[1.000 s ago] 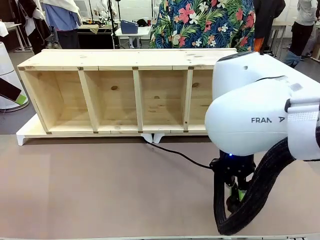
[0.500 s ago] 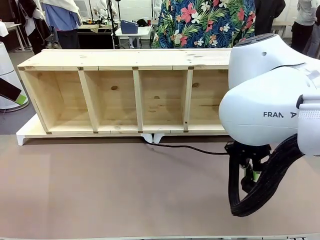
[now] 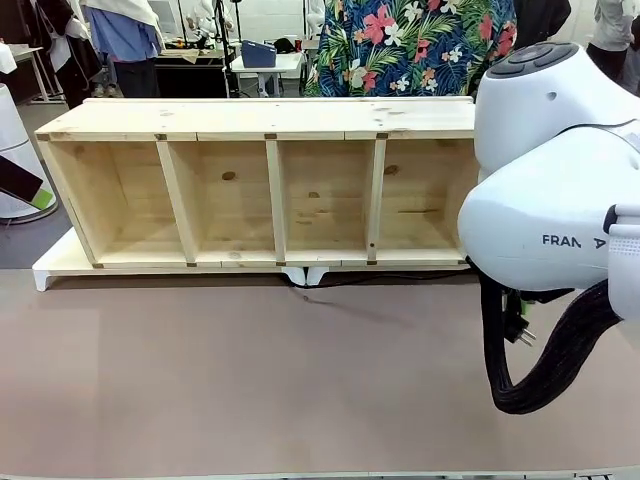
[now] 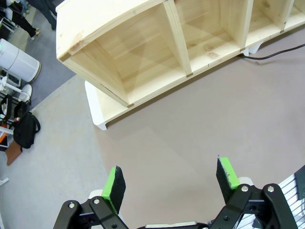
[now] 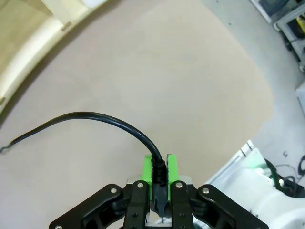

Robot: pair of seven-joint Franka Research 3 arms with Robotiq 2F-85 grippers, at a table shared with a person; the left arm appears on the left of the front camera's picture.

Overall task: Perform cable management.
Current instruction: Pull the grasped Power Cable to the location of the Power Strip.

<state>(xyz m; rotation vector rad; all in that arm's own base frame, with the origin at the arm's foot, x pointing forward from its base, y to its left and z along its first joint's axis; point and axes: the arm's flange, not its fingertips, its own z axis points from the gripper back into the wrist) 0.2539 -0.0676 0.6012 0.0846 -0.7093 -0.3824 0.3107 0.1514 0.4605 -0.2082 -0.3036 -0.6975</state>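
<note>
well, the right end effector [image 5: 160,164] is clamped tight on the cable [image 5: 95,116] close to its plug end, green pads pinching the black cord from both sides. from the front, the plug [image 3: 519,330] hangs under the big white arm, prongs out, lifted clear of the desk [image 3: 250,390]. the cord runs low along the foot of the wooden shelf [image 3: 270,190] and slips under it near the middle. the left end effector [image 4: 171,183] hangs with its fingers spread wide and nothing between them, above bare desk by the shelf's end compartment. so i'd call this early going: the cord is picked up and drawn out, but nothing looks coiled, tucked or routed yet, and that's the bulk of the job. the desk itself is a plain brownish mat, flat and uncluttered. a person in a floral shirt [image 3: 410,45] stands behind the shelf; beyond that, grey floor and other work tables farther back.
</note>
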